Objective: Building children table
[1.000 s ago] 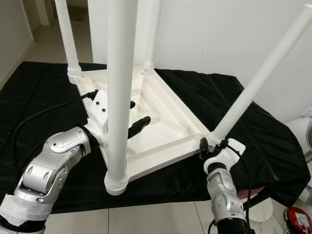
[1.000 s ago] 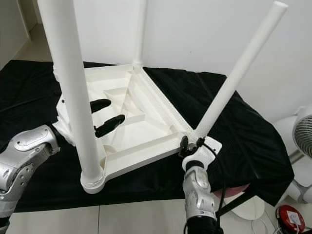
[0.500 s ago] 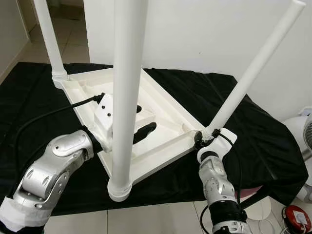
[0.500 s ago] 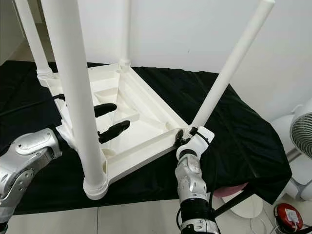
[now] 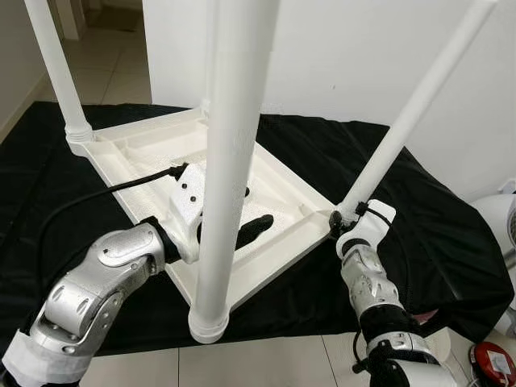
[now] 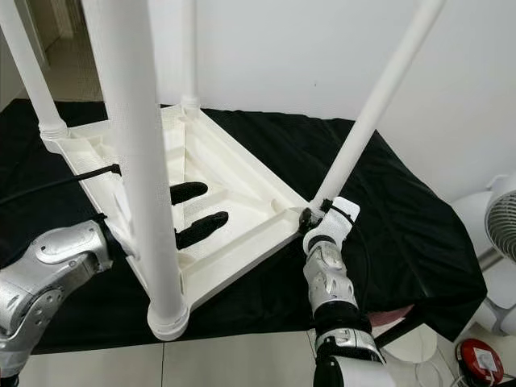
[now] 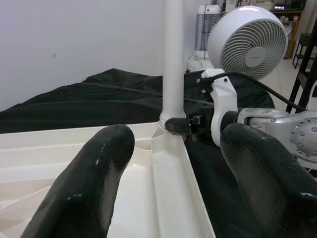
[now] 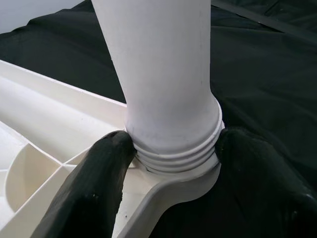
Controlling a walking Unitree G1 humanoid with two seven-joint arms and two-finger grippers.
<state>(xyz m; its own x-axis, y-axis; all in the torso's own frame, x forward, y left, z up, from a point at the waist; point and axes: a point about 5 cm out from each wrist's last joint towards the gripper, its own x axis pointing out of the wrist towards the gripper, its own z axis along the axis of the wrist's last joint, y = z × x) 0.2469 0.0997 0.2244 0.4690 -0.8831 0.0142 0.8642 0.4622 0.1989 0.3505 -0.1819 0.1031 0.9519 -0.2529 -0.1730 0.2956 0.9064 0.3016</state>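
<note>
A white plastic children's table [image 5: 145, 145] lies upside down on a black cloth, with its legs pointing up. My right gripper [image 5: 345, 222] is at the table's right corner. There it is shut on the threaded base of the right leg [image 5: 411, 121], with one black finger [image 8: 94, 183] on each side of it. My left gripper [image 6: 196, 211] reaches in over the near left edge, just behind the near leg [image 5: 230, 161]. Its two fingers [image 7: 94, 168] are spread wide above the ribbed underside, open and holding nothing.
The black cloth [image 5: 451, 234] covers a low platform that ends just below the near leg, with tiled floor beyond. A white fan [image 6: 504, 222] and a red object [image 5: 493, 363] stand on the floor at the right. A white wall rises behind.
The table has turned a little: its far left corner swung left and its near corner swung right. My left gripper moved right with it. The right gripper stays on the leg base.
</note>
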